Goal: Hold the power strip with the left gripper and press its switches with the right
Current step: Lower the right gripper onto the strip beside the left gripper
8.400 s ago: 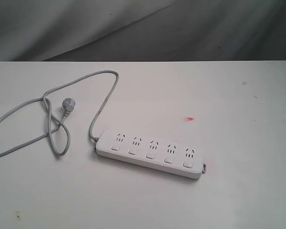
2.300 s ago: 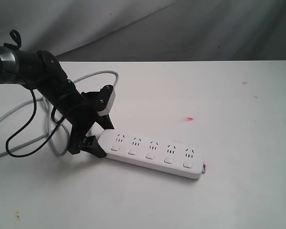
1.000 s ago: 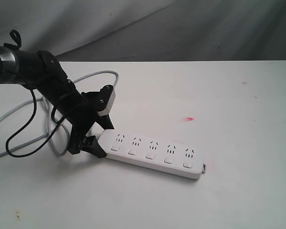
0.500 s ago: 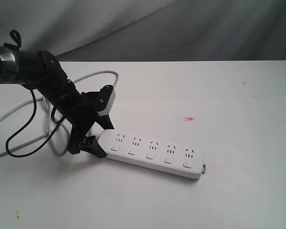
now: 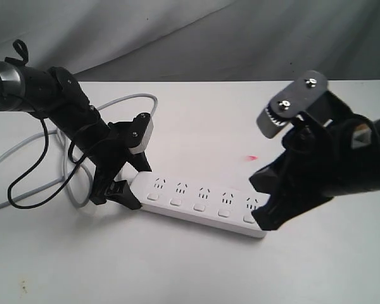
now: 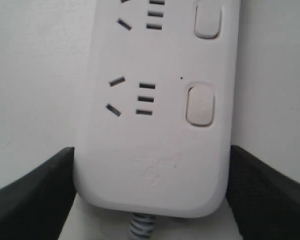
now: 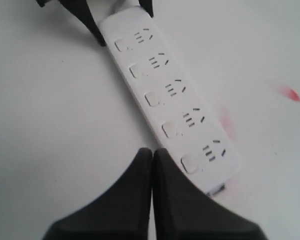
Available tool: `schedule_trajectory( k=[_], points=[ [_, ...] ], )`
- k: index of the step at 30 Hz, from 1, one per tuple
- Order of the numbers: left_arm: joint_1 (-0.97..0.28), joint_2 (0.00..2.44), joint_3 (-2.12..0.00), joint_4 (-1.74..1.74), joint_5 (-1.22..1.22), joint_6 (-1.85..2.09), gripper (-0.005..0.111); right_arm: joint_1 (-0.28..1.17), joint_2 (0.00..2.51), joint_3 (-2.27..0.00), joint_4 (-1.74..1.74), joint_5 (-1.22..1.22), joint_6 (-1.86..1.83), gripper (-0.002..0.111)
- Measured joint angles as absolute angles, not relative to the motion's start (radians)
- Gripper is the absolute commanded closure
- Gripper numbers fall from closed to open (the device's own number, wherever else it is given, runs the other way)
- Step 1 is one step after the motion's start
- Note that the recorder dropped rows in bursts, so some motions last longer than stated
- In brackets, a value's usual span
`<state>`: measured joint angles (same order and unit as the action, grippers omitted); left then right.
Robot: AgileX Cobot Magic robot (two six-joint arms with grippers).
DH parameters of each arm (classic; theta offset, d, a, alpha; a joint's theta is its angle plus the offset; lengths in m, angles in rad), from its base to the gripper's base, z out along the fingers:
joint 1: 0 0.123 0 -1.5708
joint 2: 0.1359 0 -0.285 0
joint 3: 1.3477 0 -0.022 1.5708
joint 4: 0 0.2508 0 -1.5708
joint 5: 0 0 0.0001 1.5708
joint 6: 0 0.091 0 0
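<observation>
The power strip [image 5: 199, 202] lies flat on the counter [image 5: 196, 278], its cord [image 5: 136, 126] trailing off behind the left arm. The left gripper [image 6: 150, 200] straddles the cord end, one of its fingers [image 6: 35, 195] closed against each long side, apparently to keep the bar from sliding under a push. The right gripper [image 7: 152, 160] hangs over the opposite end, its fingers pressed together and holding nothing, which makes a single blunt tip for poking. That tip is still high above the strip's end, toward the last of the switches [image 7: 152, 98]. It is not touching the strip.
</observation>
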<state>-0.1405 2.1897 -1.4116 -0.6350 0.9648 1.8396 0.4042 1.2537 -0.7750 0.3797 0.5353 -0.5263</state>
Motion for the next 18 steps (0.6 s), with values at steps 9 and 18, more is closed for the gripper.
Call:
schedule_trajectory(
  k=[9,18],
  points=[
    [-0.140,2.190,-1.412,-0.635,0.965,1.840,0.040,0.406,1.533,-1.063,0.547,0.562,-0.888,0.108],
    [-0.140,2.190,-1.412,-0.635,0.965,1.840,0.040,0.406,1.800,-1.206,0.851,0.586,-1.260,0.108]
  ],
)
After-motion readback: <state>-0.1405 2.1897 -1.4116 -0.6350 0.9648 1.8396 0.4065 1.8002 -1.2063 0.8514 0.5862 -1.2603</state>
